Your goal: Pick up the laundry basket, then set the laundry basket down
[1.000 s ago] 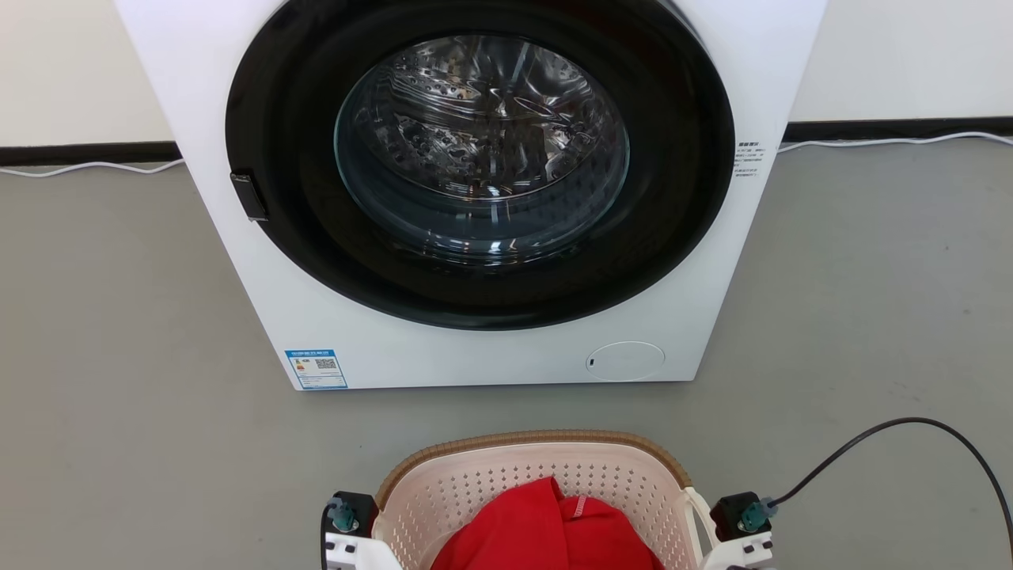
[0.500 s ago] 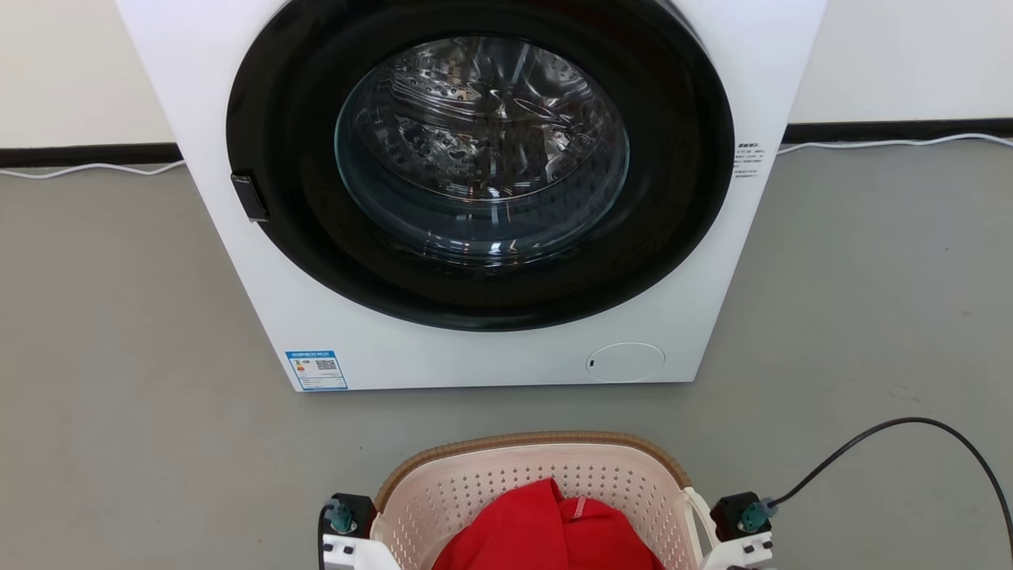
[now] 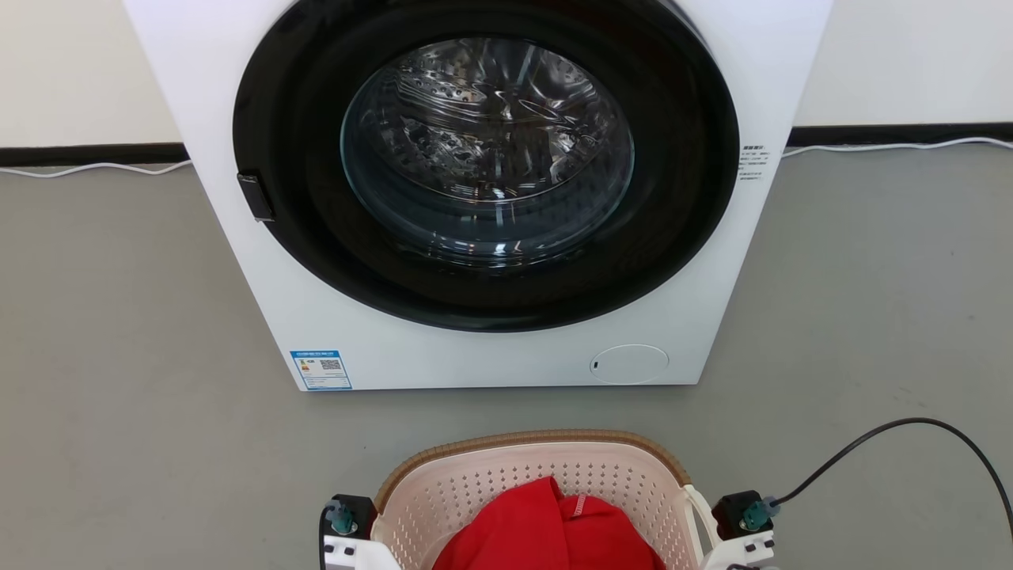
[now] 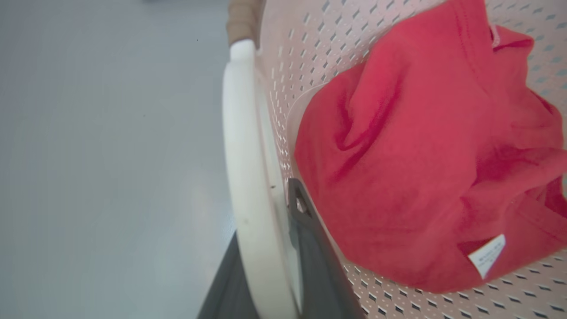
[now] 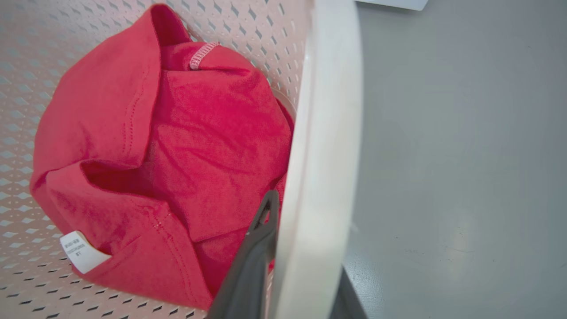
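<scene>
The laundry basket (image 3: 538,440), cream-white with perforated walls and a brown woven rim, sits at the bottom centre of the head view, in front of the washer. A red garment (image 3: 546,530) lies inside it. In the left wrist view my left gripper (image 4: 266,252) is shut on the basket's white side handle (image 4: 241,146), one dark finger inside and one outside. In the right wrist view my right gripper (image 5: 305,266) is shut on the other white handle (image 5: 328,133) in the same way. Whether the basket's bottom touches the floor is hidden.
A white front-loading washer (image 3: 332,317) with a shut round glass door (image 3: 487,150) stands straight ahead on the grey floor. A black cable (image 3: 910,423) loops over the floor at the right. A white cable (image 3: 95,168) runs along the back wall.
The head camera has shifted slightly, so the washer sits a little further right in the picture. The basket and both grippers hold their places in the view.
</scene>
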